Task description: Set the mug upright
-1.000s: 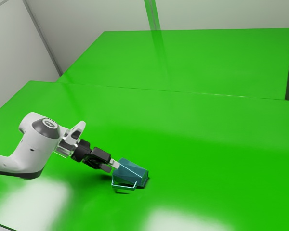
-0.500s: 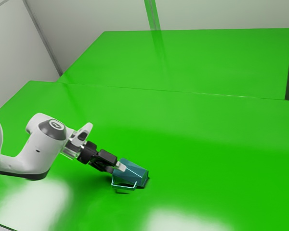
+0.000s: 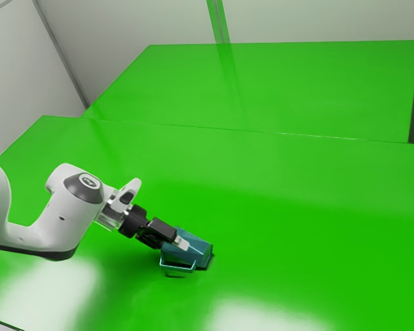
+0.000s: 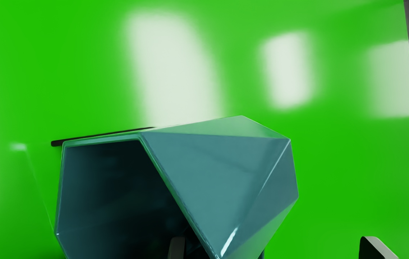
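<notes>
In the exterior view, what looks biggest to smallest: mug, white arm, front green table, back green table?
1. Front green table
2. Back green table
3. White arm
4. Mug

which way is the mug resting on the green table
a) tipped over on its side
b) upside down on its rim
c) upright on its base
a: the mug lies on its side on the green table, and its open end faces the gripper rather than up or down.
</notes>
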Motion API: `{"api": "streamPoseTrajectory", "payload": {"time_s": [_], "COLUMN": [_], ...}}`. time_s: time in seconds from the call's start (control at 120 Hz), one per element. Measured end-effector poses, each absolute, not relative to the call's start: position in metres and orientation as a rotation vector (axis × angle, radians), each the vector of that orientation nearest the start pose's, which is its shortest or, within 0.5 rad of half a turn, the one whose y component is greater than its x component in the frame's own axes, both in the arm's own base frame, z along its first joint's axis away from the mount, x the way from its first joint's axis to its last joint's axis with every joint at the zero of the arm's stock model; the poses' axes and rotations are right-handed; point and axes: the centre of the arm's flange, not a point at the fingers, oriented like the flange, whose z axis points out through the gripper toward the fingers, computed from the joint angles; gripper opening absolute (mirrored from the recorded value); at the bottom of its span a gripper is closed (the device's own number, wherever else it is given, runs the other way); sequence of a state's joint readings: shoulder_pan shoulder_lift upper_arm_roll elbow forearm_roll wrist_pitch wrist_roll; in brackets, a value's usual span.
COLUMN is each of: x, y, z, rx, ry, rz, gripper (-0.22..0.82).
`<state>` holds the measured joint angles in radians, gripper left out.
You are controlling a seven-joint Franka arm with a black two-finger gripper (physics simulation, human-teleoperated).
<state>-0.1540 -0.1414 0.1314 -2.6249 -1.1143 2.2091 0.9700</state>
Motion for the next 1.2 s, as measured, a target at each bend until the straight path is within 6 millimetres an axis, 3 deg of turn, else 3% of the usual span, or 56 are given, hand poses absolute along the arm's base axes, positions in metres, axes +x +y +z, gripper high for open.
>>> {"api": "streamPoseTrajectory", "payload": {"time_s": [0.667,0.867,1.2], "x": [0.409,0.41,0.421], "y": [-0.044,-0.05,-0.06], "z": [0.294,0.305,0.342], "rx": [2.316,2.315,2.322], "ry": [-0.196,-0.224,-0.331], "rz": [0.194,0.219,0.296], "gripper": [-0.05,-0.14,-0.15]}}
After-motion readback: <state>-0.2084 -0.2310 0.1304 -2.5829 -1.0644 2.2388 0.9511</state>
